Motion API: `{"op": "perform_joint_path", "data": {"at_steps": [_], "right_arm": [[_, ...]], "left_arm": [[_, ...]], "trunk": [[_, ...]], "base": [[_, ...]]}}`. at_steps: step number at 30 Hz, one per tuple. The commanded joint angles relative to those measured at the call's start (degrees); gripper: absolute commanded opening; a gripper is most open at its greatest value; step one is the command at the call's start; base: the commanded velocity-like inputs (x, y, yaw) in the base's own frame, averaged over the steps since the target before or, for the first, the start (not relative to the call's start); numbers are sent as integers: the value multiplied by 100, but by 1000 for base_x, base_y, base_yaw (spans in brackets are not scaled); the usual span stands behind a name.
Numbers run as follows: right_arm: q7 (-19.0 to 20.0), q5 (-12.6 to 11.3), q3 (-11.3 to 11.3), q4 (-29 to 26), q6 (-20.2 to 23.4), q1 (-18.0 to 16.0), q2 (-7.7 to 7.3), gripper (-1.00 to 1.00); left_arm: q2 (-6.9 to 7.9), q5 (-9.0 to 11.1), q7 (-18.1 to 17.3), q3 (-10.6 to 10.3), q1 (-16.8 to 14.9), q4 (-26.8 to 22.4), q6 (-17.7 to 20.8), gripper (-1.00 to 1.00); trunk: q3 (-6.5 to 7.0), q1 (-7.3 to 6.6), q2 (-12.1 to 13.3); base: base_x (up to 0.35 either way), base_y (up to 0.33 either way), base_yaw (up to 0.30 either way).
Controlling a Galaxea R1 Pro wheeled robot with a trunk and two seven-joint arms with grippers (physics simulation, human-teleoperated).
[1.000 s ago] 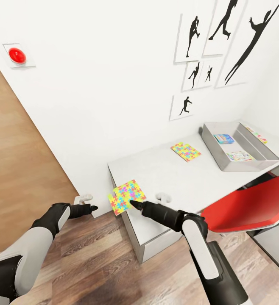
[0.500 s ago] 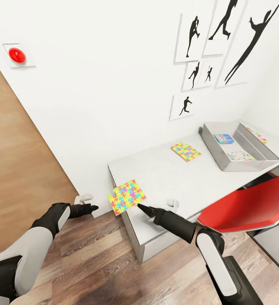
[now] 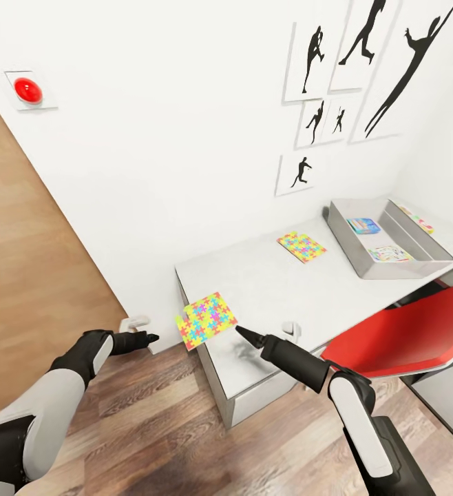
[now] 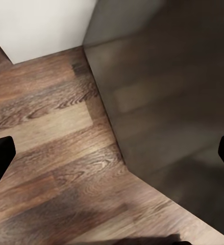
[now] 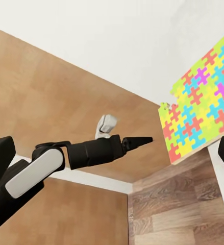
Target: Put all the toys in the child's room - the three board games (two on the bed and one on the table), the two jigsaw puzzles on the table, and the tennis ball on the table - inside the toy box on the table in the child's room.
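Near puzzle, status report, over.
Right gripper just off near puzzle, holding nothing. Left gripper open, low beside table. Puzzle overhangs table corner. Red chair close by right arm.

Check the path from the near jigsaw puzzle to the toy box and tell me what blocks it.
Nothing visible blocks it. Between the near jigsaw puzzle and the toy box lies bare white table; the second puzzle lies slightly aside, flat.

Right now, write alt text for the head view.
The right end effector hovers beside a colourful jigsaw puzzle overhanging the white desk's corner. Farther along lie a second puzzle and a grey bin holding two game boxes.
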Motion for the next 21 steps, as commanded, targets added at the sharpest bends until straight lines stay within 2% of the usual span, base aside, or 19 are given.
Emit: {"op": "perform_joint_path", "data": {"at_steps": [1,9,13,14,15,18,19,21], "right_arm": [[5,-9,-2,-1,16,-4,-3,100],[8,-8,-4,9,7,-4,-1,100],[7,-8,-1,9,2,-4,4,100],[7,-8,-1,10,2,-4,4,100],[7,-8,0,10,1,-4,5,100],[10,-8,0,10,0,-4,5,100],[12,-8,0,10,0,-4,6,100],[13,-8,-1,10,0,-4,3,100]], "left_arm": [[7,-50,-42,50,-4,-8,38,100],[119,-11,-16,81,-37,-6,180,100],[191,88,24,276,-51,2,359,100],[210,117,30,353,-54,4,391,100],[248,178,41,540,-58,8,443,100],[304,264,49,872,-62,15,505,100],[332,300,51,1106,-63,19,550,100],[350,324,39,1321,-64,22,596,100]], "trunk": [[-9,3,-10],[-9,3,-10],[-9,3,-10],[-9,3,-10],[-9,3,-10],[-9,3,-10],[-9,3,-10],[-9,3,-10]], "base": [[0,0,0],[0,0,0],[0,0,0],[0,0,0],[0,0,0],[0,0,0],[0,0,0],[0,0,0]]}}
